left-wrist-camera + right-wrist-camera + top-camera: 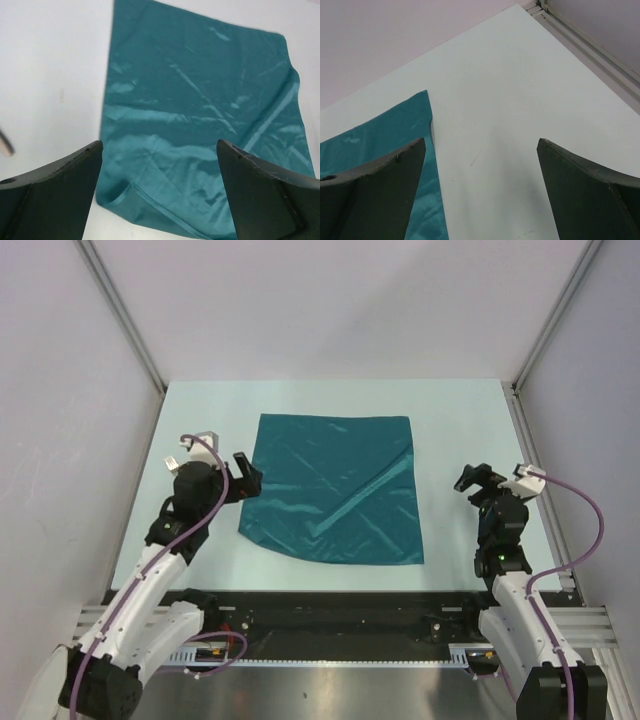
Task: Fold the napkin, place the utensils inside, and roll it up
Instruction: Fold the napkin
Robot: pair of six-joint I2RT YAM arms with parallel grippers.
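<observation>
Pale walls close in a light tabletop [455, 410], and on it the dark teal napkin [335, 490] lies spread flat and creased, a little left of centre, between the two arms. We see part of what looks like a utensil on the table, just left of the left gripper in the overhead view, but we cannot say what kind it is.

We judge that the folding step has not begun, since the cloth looks to be a single open sheet. The next move calls for a low, clean pinch on one edge or corner, lifting only that thin layer without dragging the whole sheet.

Over the napkin's near-left part hangs the left gripper [159, 147], its jaws spread wide and holding nothing. The right gripper [481, 142] stands apart from the cloth's right edge over bare table, equally wide and empty.

Only the overhead view gives the whole outline and the long diagonal crease. Only the left wrist view shows the doubled hem at the near-left corner. The right wrist view catches just the far-right corner and the frame rail [590, 42].
</observation>
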